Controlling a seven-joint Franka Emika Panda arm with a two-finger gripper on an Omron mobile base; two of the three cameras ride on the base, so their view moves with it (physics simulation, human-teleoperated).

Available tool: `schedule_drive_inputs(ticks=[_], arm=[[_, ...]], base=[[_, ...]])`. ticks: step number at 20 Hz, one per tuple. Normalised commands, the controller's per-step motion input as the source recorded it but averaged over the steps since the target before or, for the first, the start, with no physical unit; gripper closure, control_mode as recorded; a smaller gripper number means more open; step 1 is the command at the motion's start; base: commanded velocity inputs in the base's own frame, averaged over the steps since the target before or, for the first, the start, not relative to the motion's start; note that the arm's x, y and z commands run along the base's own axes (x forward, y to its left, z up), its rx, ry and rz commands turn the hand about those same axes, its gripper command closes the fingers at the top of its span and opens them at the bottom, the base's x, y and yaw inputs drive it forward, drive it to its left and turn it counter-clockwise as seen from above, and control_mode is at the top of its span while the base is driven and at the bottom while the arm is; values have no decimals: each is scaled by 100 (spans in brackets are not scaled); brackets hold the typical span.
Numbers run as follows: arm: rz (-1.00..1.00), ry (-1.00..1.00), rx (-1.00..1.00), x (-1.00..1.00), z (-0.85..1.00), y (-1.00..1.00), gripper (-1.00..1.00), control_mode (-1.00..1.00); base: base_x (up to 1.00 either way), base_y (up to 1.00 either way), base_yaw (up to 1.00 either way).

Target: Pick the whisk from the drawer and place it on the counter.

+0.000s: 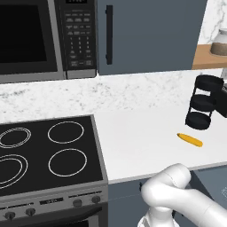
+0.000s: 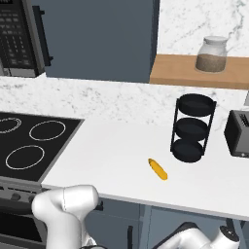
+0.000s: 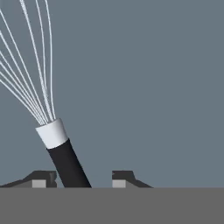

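Observation:
In the hand view the whisk (image 3: pixel 61 144) lies on the slate blue-grey floor of the drawer (image 3: pixel 157 87). Its silver wires fan toward the top left from a white collar, and its black handle runs down between my fingertips. My gripper (image 3: pixel 83 177) is open around the handle. The left fingertip (image 3: pixel 43 178) is right beside it, while a gap separates it from the right fingertip (image 3: pixel 123 177). The white counter (image 1: pixel 142 142) spreads to the right of the stovetop, above where my arm reaches down.
A yellow-orange oblong item (image 1: pixel 190 139) lies on the counter near a black three-tier rack (image 1: pixel 204 102). A toaster (image 2: pixel 239 132) stands at the right, a jar (image 2: pixel 212 53) on a wooden shelf above. The black stovetop (image 1: pixel 42 153) is at the left.

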Motion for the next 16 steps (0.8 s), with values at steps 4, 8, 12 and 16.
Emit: schedule_drive_inputs(ticks=[4,8,12,16], arm=[[0,0,0,0,-4,0,100,-100],[0,0,0,-1,-6,2,100,-100],[0,0,-2,-17,-19,18,100,-100],[-6,0,-6,-56,-25,21,100,-100]], base=[[0,0,0],[0,0,0],[0,0,0],[0,0,0]])
